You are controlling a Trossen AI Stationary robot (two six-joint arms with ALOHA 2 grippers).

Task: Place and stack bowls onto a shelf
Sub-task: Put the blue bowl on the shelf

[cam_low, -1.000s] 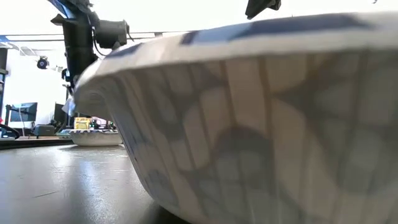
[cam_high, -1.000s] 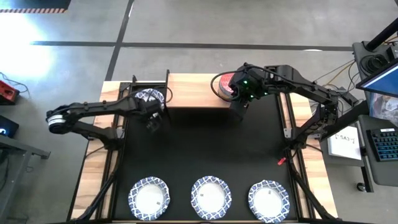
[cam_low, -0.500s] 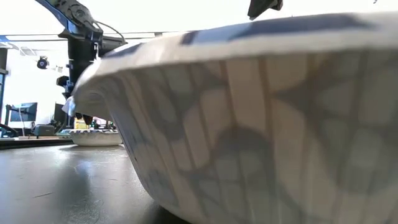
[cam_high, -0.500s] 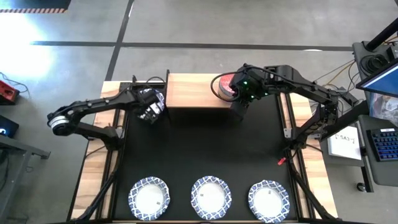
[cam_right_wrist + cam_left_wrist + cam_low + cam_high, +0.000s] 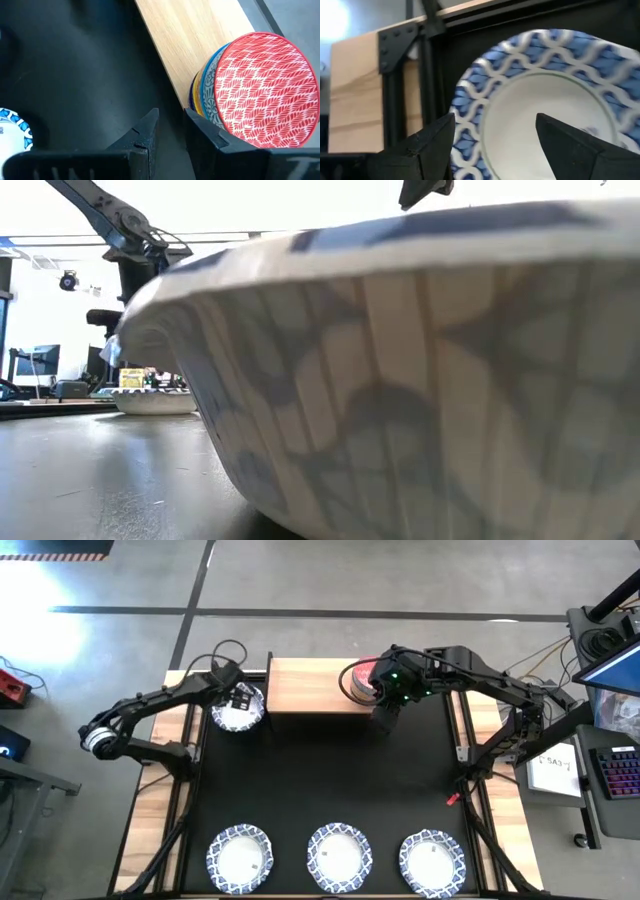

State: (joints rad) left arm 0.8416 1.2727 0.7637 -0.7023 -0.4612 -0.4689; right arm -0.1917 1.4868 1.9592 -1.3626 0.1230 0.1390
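Note:
A wide white bowl with a blue-patterned rim [image 5: 238, 712] rests on its base on the black mat just left of the light-wood shelf [image 5: 305, 685]. My left gripper [image 5: 240, 697] hovers open above this bowl [image 5: 545, 100], touching nothing. Small bowls stand in a stack with the red one on top [image 5: 360, 678] on the shelf's right end. My right gripper [image 5: 383, 720] is just on the near side of that stack [image 5: 260, 85], with a narrow gap between its fingers, and it is empty. Three more wide bowls [image 5: 338, 856] rest along the mat's near edge.
The black mat [image 5: 320, 780] lies between the shelf and the near row of bowls. The shelf's left and middle wood is bare. One near wide bowl [image 5: 420, 360] fills the low view, and another [image 5: 155, 400] shows far off. A desk with a keyboard [image 5: 615, 775] stands to the right.
My left gripper has risen and drawn back toward the table's far edge, coming off the wide bowl beside the shelf. The bowl now shows more fully and lies still on the mat.

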